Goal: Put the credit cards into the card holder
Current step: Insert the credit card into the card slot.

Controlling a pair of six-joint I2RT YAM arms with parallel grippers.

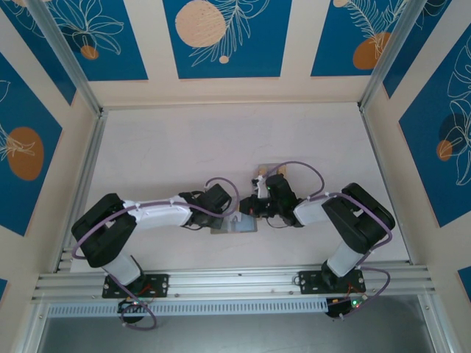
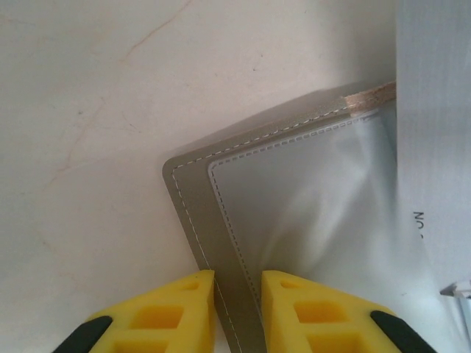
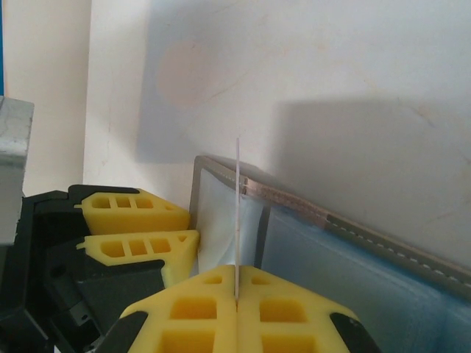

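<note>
The grey card holder (image 1: 234, 226) lies open on the table between the two arms, its pale inside (image 2: 294, 206) facing up. My left gripper (image 2: 238, 279) points down at its left edge. Its yellow fingers (image 3: 140, 220) stand a narrow gap apart and straddle the stitched border. My right gripper (image 3: 237, 283) is shut on a thin pale credit card (image 3: 238, 206). The card stands on edge over the holder's bluish inside (image 3: 368, 287) and shows as a broad grey sheet (image 2: 434, 147). A tan strip (image 2: 372, 95) runs along the holder's far edge; I cannot tell whether it is a card.
Behind the right gripper sits a small pale object with tan bits (image 1: 268, 170), partly hidden by the arm. Aluminium rails run along the left side (image 1: 81, 184) and the near edge (image 1: 235, 283). The white tabletop (image 1: 221, 140) stretches bare toward the back wall.
</note>
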